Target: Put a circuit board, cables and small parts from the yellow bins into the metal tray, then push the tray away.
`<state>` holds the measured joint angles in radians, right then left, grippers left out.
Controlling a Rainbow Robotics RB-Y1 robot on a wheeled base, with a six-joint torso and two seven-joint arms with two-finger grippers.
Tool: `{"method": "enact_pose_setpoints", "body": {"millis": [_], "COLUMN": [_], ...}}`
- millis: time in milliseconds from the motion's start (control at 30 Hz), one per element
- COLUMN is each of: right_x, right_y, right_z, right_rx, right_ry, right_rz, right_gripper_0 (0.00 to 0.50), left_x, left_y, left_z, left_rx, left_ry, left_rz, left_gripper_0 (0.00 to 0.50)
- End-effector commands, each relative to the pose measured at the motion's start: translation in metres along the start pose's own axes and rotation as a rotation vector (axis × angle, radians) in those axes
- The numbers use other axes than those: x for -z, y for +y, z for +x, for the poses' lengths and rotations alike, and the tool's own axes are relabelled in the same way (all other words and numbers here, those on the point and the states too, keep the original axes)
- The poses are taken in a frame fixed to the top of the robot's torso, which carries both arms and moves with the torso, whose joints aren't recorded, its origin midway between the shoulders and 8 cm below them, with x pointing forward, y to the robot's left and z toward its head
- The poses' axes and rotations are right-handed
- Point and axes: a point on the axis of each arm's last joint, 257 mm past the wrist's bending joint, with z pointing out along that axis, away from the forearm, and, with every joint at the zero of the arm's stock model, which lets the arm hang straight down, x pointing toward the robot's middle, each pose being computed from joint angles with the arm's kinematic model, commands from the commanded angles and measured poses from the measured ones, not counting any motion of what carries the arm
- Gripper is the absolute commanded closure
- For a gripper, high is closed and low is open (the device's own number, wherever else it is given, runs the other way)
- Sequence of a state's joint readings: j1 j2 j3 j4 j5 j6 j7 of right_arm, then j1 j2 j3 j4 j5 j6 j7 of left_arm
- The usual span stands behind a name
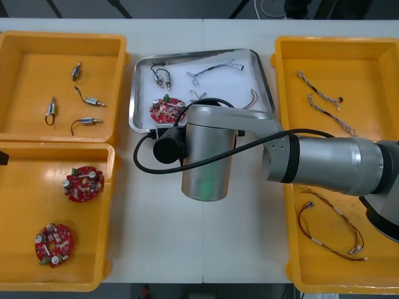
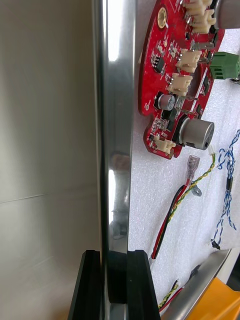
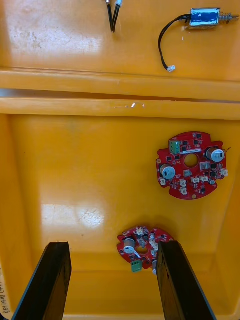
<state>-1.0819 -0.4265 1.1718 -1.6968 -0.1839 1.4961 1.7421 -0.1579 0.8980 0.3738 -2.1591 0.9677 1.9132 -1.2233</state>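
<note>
Right gripper pinches the metal tray rim on the light table.
Left gripper, jaws wide apart, hangs over the lower-left yellow bin.

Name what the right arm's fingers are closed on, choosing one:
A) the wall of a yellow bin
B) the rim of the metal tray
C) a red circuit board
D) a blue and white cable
B: in the right wrist view the right gripper has its fingers on either side of the shiny rim of the metal tray, while the circuit board lies untouched inside.
</note>
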Motion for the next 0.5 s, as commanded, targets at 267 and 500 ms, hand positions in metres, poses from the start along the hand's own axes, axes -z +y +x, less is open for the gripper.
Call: {"method": "enact_pose_setpoints", "body": {"millis": [267, 500], "right_x": [-0.004, -0.014], "right_y": [-0.056, -0.071], "right_z": [-0.022, -0.025], "right_rx": [0.011, -0.029], "right_ry": [-0.030, -0.028], "right_rz": [0.087, 0.072], "right_gripper_0": [0.500, 0.500], "left_x": [0.010, 0.010], "left_y": [0.008, 0.008], "left_z": [0.001, 0.001], "left_rx": [-0.051, -0.051], "left_ry": [-0.015, -0.015], "left_rz": [-0.023, -0.023], "left_gripper_0": [0.000, 0.000]}}
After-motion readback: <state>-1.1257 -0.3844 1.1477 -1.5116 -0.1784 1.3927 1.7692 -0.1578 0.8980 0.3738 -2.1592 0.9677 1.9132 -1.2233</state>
